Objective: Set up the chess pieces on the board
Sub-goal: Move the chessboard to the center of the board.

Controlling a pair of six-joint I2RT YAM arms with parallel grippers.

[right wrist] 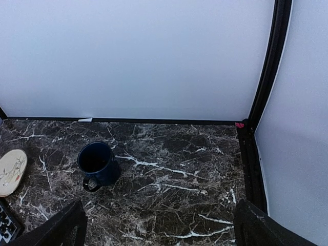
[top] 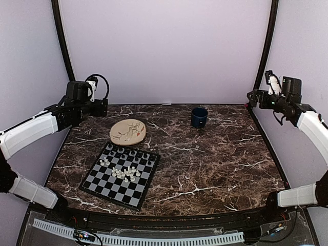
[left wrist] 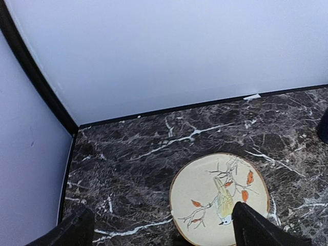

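Waiting hands: left hand (left wrist: 163, 210) and right hand (right wrist: 159, 205) were wide and empty, raised high to leave room.
Pieces: tiny cream-white chess pieces (top: 123, 172) lay bunched on the small black-and-grey checked board (top: 114, 190).

1. Soft, even light falls on the dark brown, white-veined marble surface (top: 205, 164), and the pale lilac back wall (top: 164, 46) is bright.
2. Shadows are faint and soft-edged, as at the dark blue round cup (right wrist: 97, 163).
3. From above, the tiny cream-white chess pieces (top: 124, 172) on the black-and-grey checked board (top: 115, 189) blur together.
4. The left arm's black fingers (left wrist: 261, 230) look soft, and the black frame post (left wrist: 31, 82) looks bowed.
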